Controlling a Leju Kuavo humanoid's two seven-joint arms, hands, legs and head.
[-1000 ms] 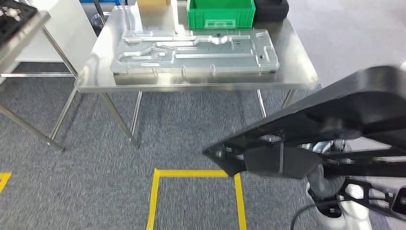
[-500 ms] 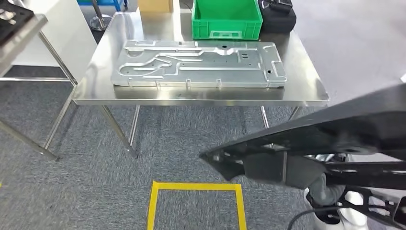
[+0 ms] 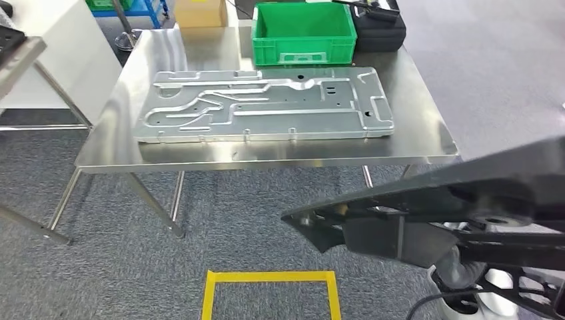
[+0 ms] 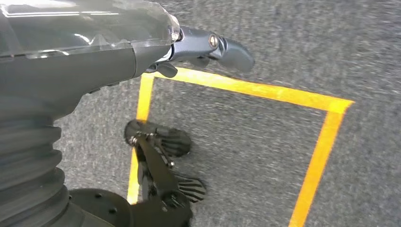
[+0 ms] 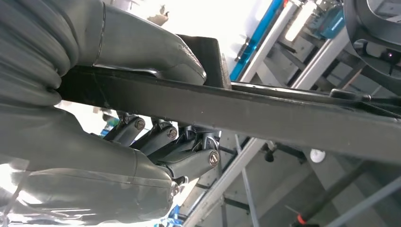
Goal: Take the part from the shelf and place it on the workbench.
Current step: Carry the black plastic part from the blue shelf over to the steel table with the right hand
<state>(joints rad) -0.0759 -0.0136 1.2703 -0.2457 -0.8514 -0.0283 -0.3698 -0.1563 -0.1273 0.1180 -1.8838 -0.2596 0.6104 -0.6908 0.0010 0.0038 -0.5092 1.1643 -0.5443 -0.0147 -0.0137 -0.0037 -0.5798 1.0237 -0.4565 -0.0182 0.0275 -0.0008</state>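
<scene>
Black, flat part (image 3: 460, 193) fills the lower right of our head view, clamped by our right robot hand (image 5: 156, 118); our left robot hand (image 4: 208, 47) hangs curled, holding nothing. Steel tabletop (image 3: 426, 127) sits at upper centre.

Left wrist cover: grey ribbed bellows, dull rubbery look, just behind the left robot hand (image 4: 142, 47).
Left palm shell: smooth grey, topped by a clear glossy plate.
Left fingers (image 4: 227, 47): dark blue-grey metal links, a silver screw head at the pivot.
Right robot hand (image 5: 142, 123): same grey shell with a clear plate beside the fingers.
Right thumb (image 5: 156, 49): thick, smooth, grey.
Right fingers (image 5: 189, 163): dark metal links, round silver screws.
</scene>
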